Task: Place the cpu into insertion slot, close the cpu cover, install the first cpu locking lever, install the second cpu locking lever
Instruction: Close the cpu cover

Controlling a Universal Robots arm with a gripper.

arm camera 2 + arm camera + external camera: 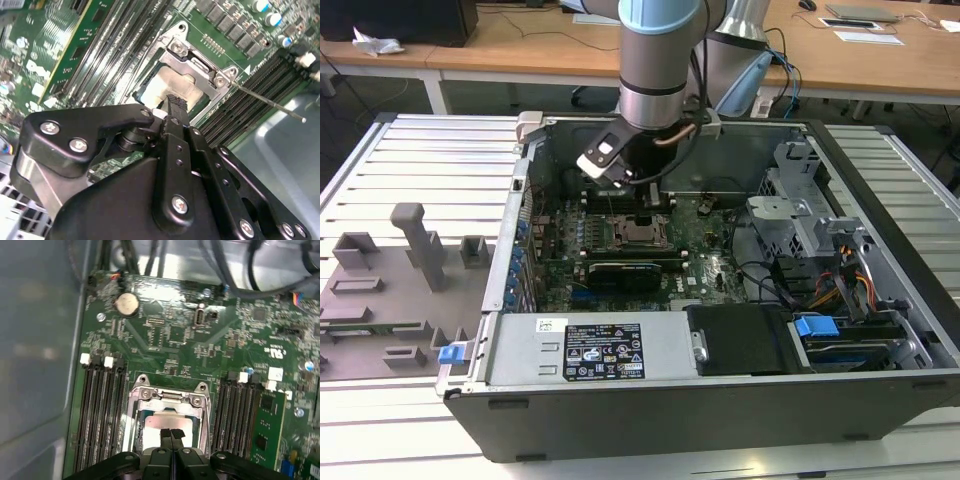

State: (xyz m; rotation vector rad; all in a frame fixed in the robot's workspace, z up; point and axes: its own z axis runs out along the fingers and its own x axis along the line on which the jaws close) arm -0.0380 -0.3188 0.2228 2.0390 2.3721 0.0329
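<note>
One grey tray (390, 290) of moulded holders is at the far left of the exterior view, lying on the slatted metal table (430, 150), and there's a little blue clip (450, 352) right at the corner of the open PC case (650, 420). Moving across, the labelled power supply (605, 350) runs along the near edge of the case, with the green motherboard (710, 270) behind it. The arm (660, 60) comes straight down over the middle of the board, so the gripper (642, 212) hangs directly above the insertion slot (642, 235). In the first wrist view the cpu (160, 421) is already sitting in the slot, its dull silver top facing up. The cpu cover (132, 415) looks like it's lying flat around it, but I honestly can't tell if it's latched. The black fingertips (165, 434) are pressed together with nothing between them, right over the chip, and I can't tell whether they touch it. Long black memory slots (102, 410) run along both sides of the socket, and a coin battery (126, 303) sits further off on the board. In the second wrist view a thin metal lever (270, 102) sticks out from one socket corner over the memory slots. Further towards the exterior view's right are the black drive box (740, 340), a blue connector (815, 326), and the metal drive cage (800, 200) with cables beside it.
</note>
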